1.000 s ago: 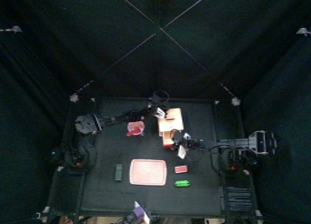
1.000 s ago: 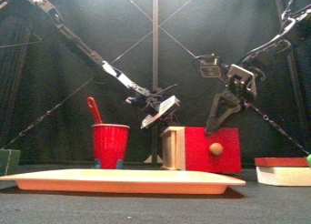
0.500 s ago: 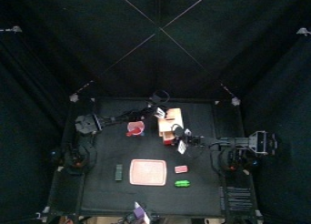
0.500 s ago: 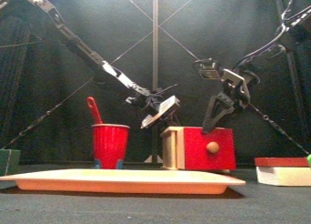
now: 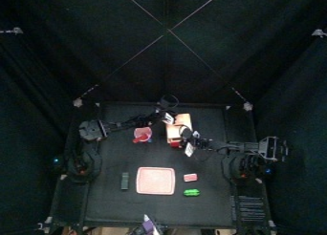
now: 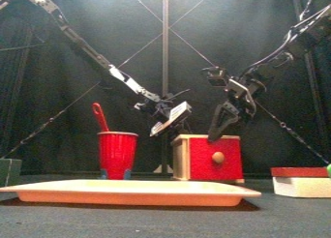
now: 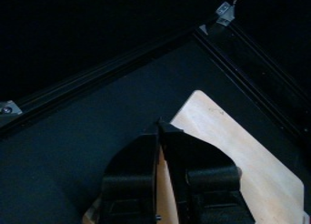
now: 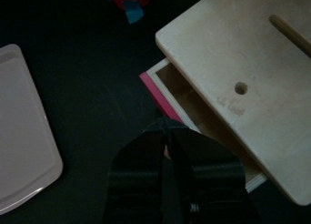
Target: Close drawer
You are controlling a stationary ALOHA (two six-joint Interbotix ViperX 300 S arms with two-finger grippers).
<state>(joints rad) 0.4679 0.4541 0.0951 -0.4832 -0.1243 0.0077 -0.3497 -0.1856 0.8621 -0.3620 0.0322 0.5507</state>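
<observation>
Centrally on the black surface [image 5: 102,158] stands the small pale cream box-shaped cabinet with its sliding drawer [image 6: 207,157]. From the front its red face with a round knob is turned toward the camera. In the right wrist view the drawer's pinkish-red front edge sticks out a little from under the cream top, so it is not fully in.

The right gripper [image 8: 168,144] comes in from the right and sits low, right at that protruding front; whether it touches cannot be told, but this gripper is mostly closed. The left gripper [image 7: 158,141] hangs above and behind the cabinet's far side, just beside its pale top. Its state cannot be told.

A red plastic cup [image 6: 116,153] with a red stick standing in it is just to the left of the cabinet. The flat pink square tray [image 6: 130,192] lies nearer the front edge, well apart from both. A small green piece [image 5: 192,192] lies beside the tray's right corner.
</observation>
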